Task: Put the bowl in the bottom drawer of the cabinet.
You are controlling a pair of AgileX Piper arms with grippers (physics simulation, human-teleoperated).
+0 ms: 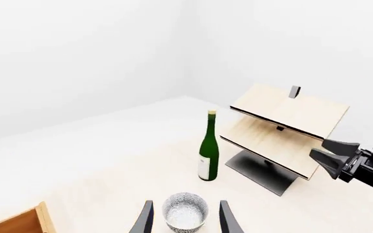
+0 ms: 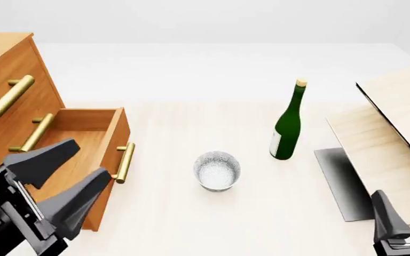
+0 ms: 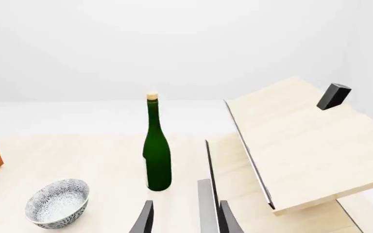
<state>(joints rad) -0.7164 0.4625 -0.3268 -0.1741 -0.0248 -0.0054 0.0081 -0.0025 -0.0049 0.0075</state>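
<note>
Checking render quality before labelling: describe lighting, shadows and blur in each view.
Front view: flat, even light, sharp; the speckled white round bowl casts almost no shadow. Left wrist view: slightly soft, no glare on the green glass bottle. Right wrist view: crisp, shadowless.

Glossy bottle [image 2: 287, 128], wooden cabinet [image 2: 6, 85].
</note>
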